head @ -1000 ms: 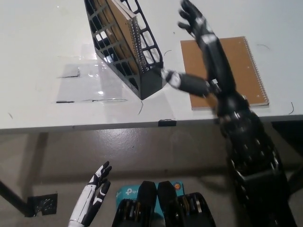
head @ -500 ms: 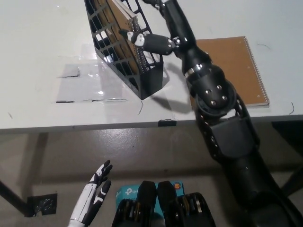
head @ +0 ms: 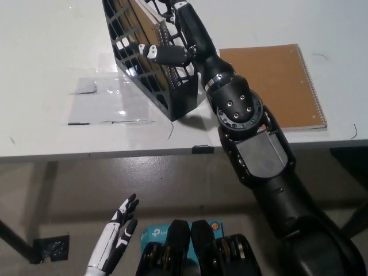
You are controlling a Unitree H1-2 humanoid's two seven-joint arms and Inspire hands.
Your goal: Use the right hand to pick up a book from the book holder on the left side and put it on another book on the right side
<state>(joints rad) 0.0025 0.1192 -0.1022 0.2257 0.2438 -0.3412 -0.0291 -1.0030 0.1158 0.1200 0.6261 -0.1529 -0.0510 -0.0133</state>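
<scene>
Head view, steep down onto a white table point(head: 52, 52). Landmark for all positions: the black lattice book holder point(head: 150, 60), standing on the table near the upper middle of the view, leaning so its open top runs out of the picture.

Inside the book holder: a brown spiral-bound book point(head: 150, 29), standing on edge, its wire spine facing the holder's right wall. Its upper part is cut off by the picture edge.

Right of the book holder, lying flat on the table: a second brown spiral notebook point(head: 282, 75), wire binding along its far-right edge. It is apart from the holder; the black right arm crosses the gap and covers the notebook's left part.

Right hand point(head: 172, 37): black, reaching over the book holder's right wall at its top. One finger point(head: 161, 53) lies across the outside of the lattice; the rest of the hand sits up against the book's spine side (partly out of view). Whether it is clamped on the book or merely touching: cannot tell.

Left of the book holder: a clear shiny taped patch point(head: 103, 100) on the tabletop.

Left hand point(head: 115, 244): white, resting well below the table edge, over the floor, fingers spread and holding nothing.
</scene>
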